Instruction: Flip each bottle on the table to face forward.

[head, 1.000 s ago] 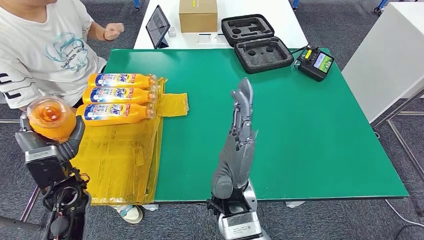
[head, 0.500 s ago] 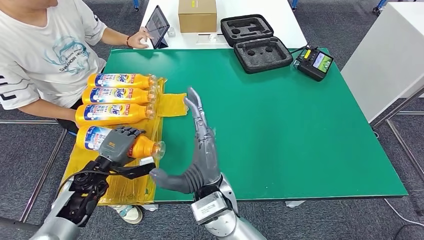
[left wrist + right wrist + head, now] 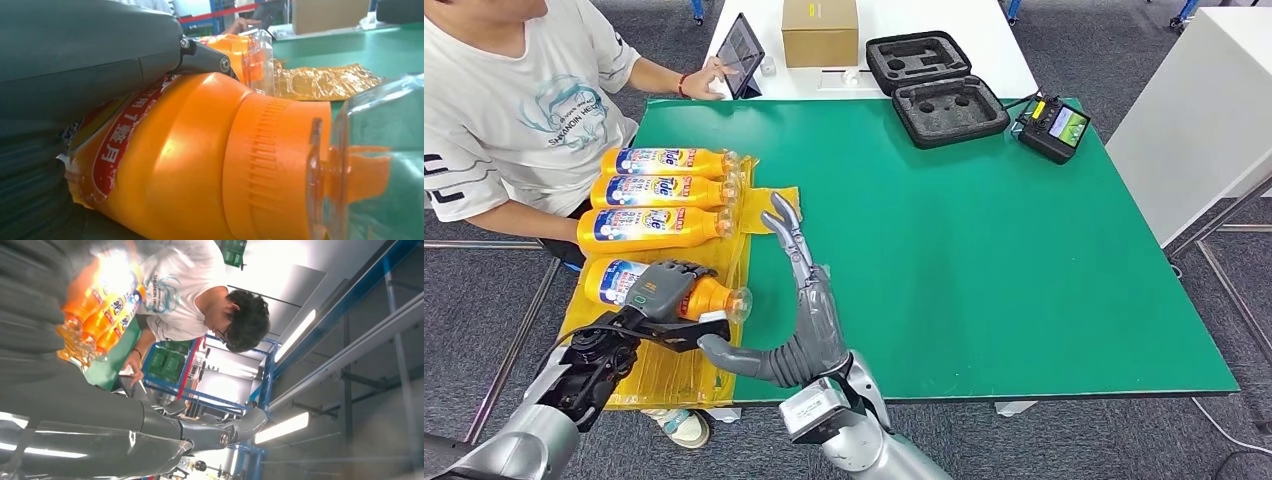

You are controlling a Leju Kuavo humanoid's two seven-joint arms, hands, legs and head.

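Left hand (image 3: 662, 287) wraps its fingers over an orange bottle (image 3: 707, 297) lying on its side on the yellow plastic sheet (image 3: 674, 370) at the near-left of the green table (image 3: 1024, 250), clear cap pointing right, label facing up. Right hand (image 3: 796, 300) stands just right of that cap, fingers extended and spread, thumb out toward the bottle, holding nothing. Three more orange bottles (image 3: 656, 193) lie in a row just beyond; a person (image 3: 514, 110) sits far left, touching a tablet (image 3: 740, 52).
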